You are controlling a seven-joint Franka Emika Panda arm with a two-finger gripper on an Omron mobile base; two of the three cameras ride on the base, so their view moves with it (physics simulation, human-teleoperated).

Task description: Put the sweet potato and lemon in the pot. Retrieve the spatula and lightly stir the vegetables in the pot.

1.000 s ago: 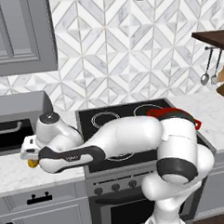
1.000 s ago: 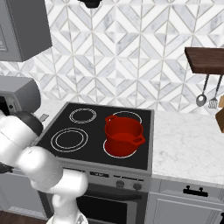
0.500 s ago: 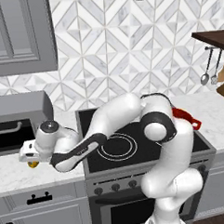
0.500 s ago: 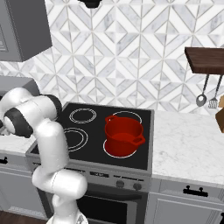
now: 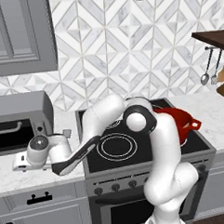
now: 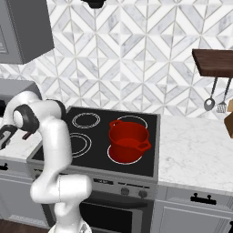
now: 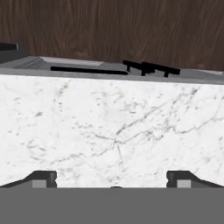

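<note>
The pot (image 6: 129, 141) sits on the stove (image 6: 150, 160); the gripper (image 7: 111, 179), fingers spread wide, faces bare marble counter (image 7: 113, 131).

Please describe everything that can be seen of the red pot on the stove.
The pot is bright red, round and fairly deep, with a short red handle on each side. It looks like smooth enamelled metal. It has no lid, and the part of its inside that shows holds nothing. It stands upright on the black stove top, over the front right burner ring. Nothing touches it except the stove. In the left base view the arm hides part of it.
</note>
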